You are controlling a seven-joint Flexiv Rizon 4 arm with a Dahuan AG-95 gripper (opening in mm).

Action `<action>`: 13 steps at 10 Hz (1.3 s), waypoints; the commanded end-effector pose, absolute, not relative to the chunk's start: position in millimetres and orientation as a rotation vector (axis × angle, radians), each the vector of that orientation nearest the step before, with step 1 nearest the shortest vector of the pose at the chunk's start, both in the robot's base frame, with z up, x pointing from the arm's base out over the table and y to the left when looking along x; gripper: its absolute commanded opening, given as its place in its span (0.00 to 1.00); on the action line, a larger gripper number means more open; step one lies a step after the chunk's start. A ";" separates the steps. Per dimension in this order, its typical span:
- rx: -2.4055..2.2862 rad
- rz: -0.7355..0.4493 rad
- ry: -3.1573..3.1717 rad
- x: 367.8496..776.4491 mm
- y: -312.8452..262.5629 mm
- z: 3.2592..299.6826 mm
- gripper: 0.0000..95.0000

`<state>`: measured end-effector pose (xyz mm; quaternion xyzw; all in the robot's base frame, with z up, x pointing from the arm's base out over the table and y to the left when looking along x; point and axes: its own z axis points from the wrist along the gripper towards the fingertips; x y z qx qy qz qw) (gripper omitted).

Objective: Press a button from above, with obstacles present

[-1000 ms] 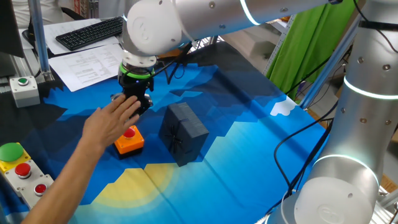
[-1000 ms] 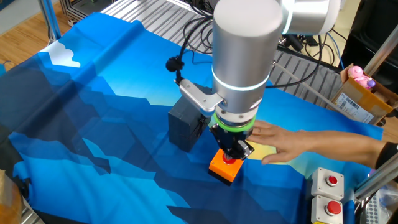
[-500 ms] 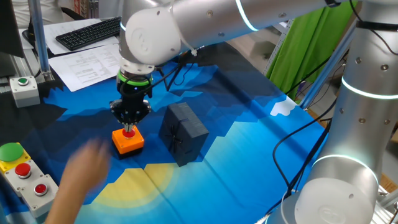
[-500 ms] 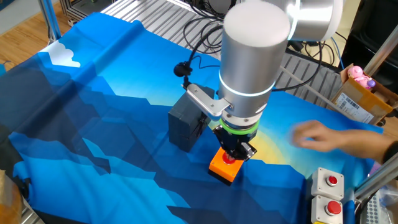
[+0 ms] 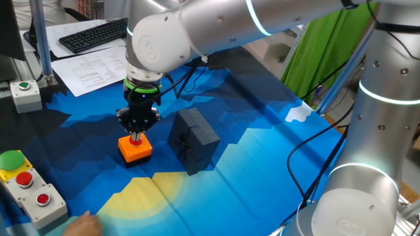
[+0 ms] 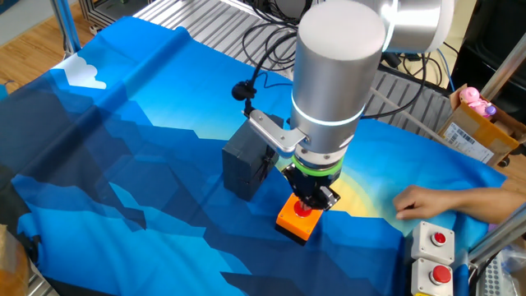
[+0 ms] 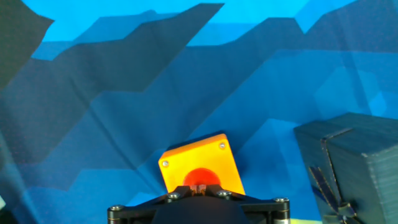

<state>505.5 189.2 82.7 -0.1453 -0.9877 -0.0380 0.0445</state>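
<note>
Where blue cloth (image 5: pixel 262 164) spreads, cluttered desks (image 5: pixel 85 65).

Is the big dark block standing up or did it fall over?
Standing up. The dark block sits flat on the blue cloth beside the orange button box, apart from it, with the gripper over the button.

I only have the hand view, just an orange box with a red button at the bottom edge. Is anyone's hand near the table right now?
Observer: Yes, a hand rests on the cloth near two grey button boxes, apart from the orange box.
Operator: Is the gripper over the button?
Observer: Its tip sits right above the red button; contact isn't clear.
Operator: Anything else close by?
Observer: The dark block stands beside the orange box, not touching the arm.
</note>
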 end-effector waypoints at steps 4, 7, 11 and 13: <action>-0.426 -0.105 -3.036 507.2 185.1 63.9 0.00; -0.429 -0.098 -3.025 508.3 184.2 85.3 0.00; -0.431 -0.095 -3.016 524.8 176.0 123.0 0.00; -0.409 -0.097 -3.018 537.4 163.9 120.5 0.00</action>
